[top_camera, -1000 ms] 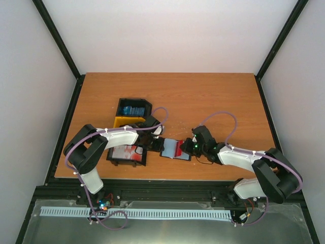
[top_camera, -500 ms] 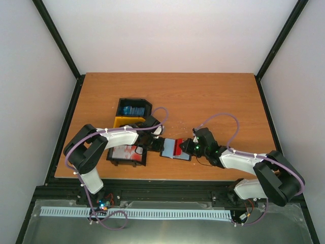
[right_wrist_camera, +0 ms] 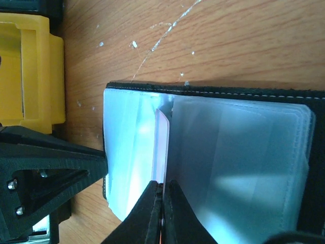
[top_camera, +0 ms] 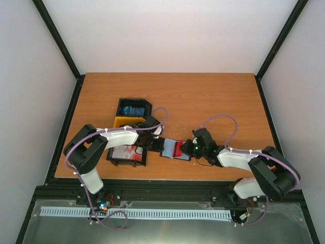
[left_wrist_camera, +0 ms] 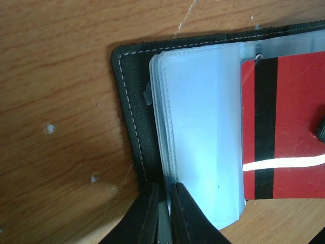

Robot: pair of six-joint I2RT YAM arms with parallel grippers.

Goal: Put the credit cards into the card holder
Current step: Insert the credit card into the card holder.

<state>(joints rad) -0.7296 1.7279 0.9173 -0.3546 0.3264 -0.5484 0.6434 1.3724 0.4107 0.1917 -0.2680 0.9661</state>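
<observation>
Top view: the open card holder (top_camera: 167, 149) lies on the table (top_camera: 213, 96), near its front edge.
Left wrist view: the left gripper (left_wrist_camera: 163, 213), nearly closed, pinches the card holder's edge.
Right wrist view: the right gripper (right_wrist_camera: 162, 213) clamps a card (right_wrist_camera: 161, 142) edge-on between clear sleeves (right_wrist_camera: 228, 162).

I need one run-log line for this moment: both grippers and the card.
left gripper: shut on card holder edge | right gripper: shut on red card | red card: between clear sleeves

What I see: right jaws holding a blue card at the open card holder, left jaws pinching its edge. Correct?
No: the card at the card holder is red with a black stripe, not blue, per the left wrist view. The rest holds.
</observation>
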